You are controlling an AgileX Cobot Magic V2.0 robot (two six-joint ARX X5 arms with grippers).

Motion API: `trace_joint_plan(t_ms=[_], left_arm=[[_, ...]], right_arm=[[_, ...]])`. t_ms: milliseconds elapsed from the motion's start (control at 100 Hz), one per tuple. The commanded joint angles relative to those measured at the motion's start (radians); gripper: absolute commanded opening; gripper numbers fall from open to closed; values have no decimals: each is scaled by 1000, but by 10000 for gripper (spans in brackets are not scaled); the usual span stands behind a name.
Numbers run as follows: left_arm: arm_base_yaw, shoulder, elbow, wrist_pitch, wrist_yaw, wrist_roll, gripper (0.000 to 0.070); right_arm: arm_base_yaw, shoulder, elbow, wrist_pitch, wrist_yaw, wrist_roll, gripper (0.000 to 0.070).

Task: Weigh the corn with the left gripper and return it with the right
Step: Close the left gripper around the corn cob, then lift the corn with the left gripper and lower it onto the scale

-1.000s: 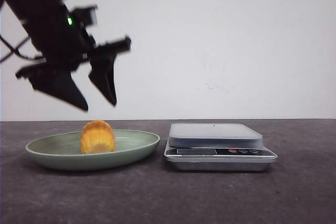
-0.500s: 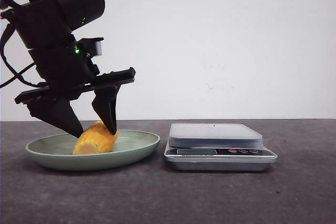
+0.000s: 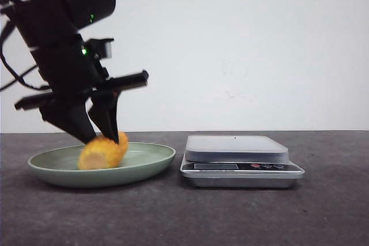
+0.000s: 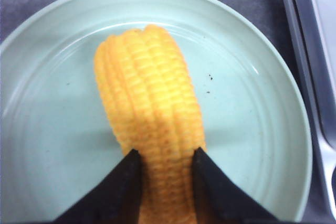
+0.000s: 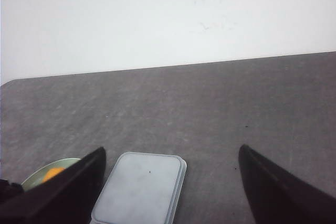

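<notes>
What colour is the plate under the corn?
Pale green; the plate shows best in the left wrist view, with the yellow corn lying on it.

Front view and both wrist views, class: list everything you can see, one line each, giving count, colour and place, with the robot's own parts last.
corn: one, yellow-orange, lying in the plate.
plate: one, pale green, on the table left of the scale.
scale: one, silver-grey, nothing on its platform, right of the plate.
table: one, dark grey.
wall: white, behind the table.
left gripper: one, black, shut on the corn.
right gripper: one, black, open, high up on the near side of the scale.
</notes>
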State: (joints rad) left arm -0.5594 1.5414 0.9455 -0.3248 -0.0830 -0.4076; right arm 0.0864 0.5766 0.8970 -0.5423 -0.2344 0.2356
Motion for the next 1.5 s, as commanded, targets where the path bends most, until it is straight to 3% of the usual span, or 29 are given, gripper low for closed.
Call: trace_joint_plan(t_ms=[0,120,330,510,1320,1430,1490], left_arm=[[-20,-45,60,2,14,5,10],[-51,-64,184,-55,91,10,12],[-165,51,451,-133,40,61,12],[-216,192,583,-126,32,52,12],[-240,460,602,-34,22,19,19],[-240,469,602,-35,23,19,55],[-240,470,602,-35,23,19,158]], right_arm=[[4,3,19,10,-1,-8,511],[4,3,19,10,-1,-8,511],[4,3,19,11,-2,-8,511],[4,3,19,9,-2,-8,511],[4,2,19,-13,-1,-8,511],[4,2,19,-14,-1,-8,511],[4,2,19,-14,-1,-8,511]])
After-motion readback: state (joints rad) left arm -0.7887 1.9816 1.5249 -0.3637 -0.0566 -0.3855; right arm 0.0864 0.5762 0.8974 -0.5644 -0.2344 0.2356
